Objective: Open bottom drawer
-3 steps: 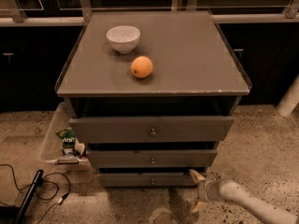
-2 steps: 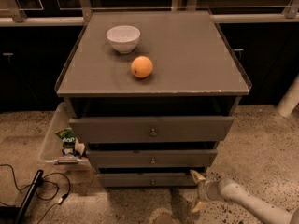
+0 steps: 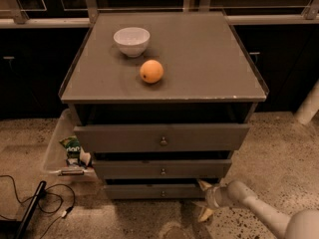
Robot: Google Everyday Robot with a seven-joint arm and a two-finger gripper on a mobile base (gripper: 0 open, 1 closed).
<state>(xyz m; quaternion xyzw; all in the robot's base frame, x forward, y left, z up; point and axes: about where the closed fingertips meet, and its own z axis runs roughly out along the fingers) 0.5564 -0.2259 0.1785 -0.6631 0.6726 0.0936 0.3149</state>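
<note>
The bottom drawer is the narrowest grey front at the foot of the grey cabinet, with a small round knob. It stands out a little from the cabinet body, below the mid-sized drawer and the widest top drawer. My gripper is low at the bottom drawer's right end, near the floor, with one pale finger up by the drawer's corner and one down toward the floor. The white arm comes in from the lower right.
A white bowl and an orange sit on the cabinet top. A clear plastic bin with a green packet stands on the floor at the left. Black cables lie at the lower left. A white post is at the right.
</note>
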